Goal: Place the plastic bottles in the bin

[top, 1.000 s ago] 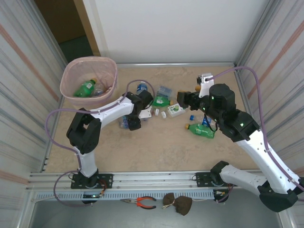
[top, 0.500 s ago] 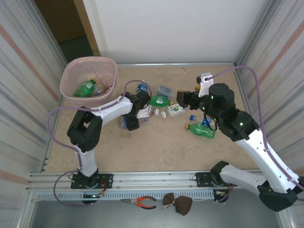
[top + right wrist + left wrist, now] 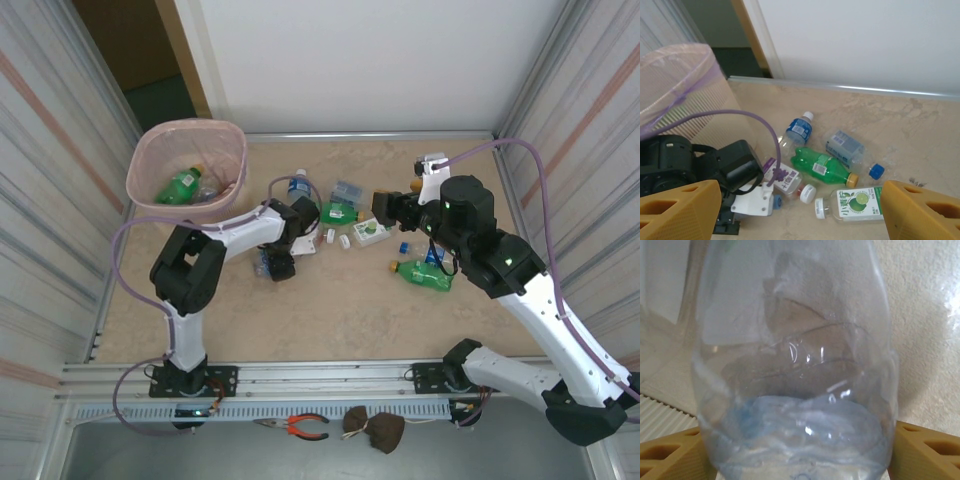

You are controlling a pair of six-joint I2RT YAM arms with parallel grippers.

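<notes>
Left pincer gapes wide, unclamped, with a clear plastic bottle lying between its fingers.

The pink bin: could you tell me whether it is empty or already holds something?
Not empty. In the top view, a green bottle and a clear bottle lie inside the bin.

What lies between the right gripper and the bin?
In the top view, a green bottle and a blue-labelled bottle lie between the right gripper and the bin; the left arm's wrist sits just beside that line.
</notes>
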